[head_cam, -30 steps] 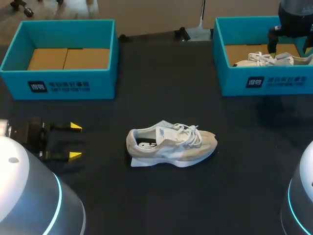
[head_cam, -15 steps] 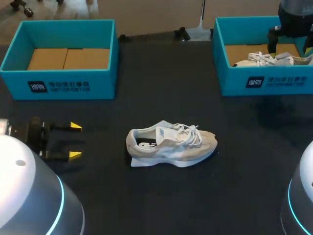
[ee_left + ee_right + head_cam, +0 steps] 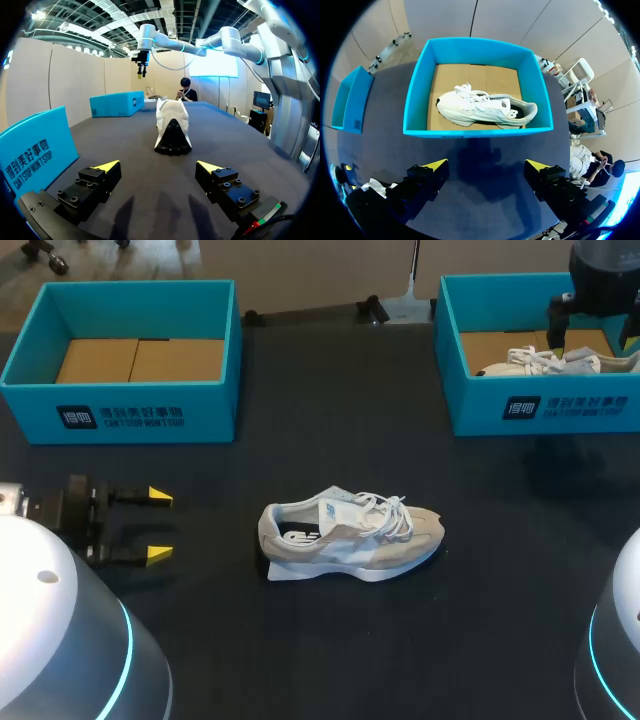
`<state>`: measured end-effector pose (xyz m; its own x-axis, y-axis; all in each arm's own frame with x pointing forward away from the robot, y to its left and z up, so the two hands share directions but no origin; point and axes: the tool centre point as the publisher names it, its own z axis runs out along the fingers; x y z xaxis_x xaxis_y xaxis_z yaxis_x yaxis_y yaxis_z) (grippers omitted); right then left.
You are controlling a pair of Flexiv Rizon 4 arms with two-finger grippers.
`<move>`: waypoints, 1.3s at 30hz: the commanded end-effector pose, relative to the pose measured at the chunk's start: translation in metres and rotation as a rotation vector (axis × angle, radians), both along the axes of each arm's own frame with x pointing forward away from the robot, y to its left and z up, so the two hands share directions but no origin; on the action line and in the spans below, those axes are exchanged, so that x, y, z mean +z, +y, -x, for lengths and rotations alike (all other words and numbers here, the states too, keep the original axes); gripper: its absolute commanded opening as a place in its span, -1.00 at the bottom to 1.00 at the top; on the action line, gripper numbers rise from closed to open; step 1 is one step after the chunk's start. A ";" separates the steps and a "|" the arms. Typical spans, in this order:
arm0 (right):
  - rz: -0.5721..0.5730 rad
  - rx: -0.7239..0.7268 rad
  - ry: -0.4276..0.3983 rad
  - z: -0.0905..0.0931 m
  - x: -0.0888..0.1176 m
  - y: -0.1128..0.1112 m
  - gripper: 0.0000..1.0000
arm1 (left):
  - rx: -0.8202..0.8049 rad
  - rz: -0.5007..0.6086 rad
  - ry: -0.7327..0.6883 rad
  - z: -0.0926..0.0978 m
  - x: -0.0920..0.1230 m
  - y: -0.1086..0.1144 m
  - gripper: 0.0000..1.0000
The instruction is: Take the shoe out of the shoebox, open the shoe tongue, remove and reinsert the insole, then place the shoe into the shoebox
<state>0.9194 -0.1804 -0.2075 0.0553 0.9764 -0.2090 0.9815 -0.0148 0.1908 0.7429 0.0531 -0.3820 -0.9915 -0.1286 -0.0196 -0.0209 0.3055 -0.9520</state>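
The pale grey-and-white lace-up sneaker (image 3: 350, 538) sits upright in the middle of the dark surface (image 3: 300, 640). It is probably set out in the open so its tongue and insole can be worked. The left pincer (image 3: 158, 526) hovers low with its fingers spread, level with the heel. The sneaker lies straight ahead of it, well apart and untouched. The right pincer (image 3: 487, 167), also spread and holding nothing, hangs above the teal cardboard shoebox (image 3: 417, 90), where a second white sneaker (image 3: 485, 107) lies.

Silver-grey arms (image 3: 60, 640) w/ cyan light rings; black screwed jaws, yellow tips (image 3: 107, 165).
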 end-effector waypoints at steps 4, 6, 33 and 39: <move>0.000 0.000 -0.001 0.000 0.000 0.000 1.00 | -0.010 0.016 0.000 -0.006 -0.011 -0.027 1.00; 0.000 0.000 -0.001 0.000 0.000 0.000 1.00 | -0.014 0.026 0.016 -0.006 -0.013 -0.036 1.00; 0.000 0.000 -0.001 0.000 0.000 0.000 1.00 | -0.067 0.067 0.040 0.038 -0.013 -0.086 1.00; 0.000 0.000 -0.001 0.000 0.000 0.000 1.00 | -0.067 0.067 0.040 0.038 -0.013 -0.086 1.00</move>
<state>0.9194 -0.1804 -0.2074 0.0554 0.9764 -0.2090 0.9815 -0.0148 0.1908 0.7054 -0.0321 -0.3944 -0.9978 -0.0604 0.0274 -0.0412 0.2420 -0.9694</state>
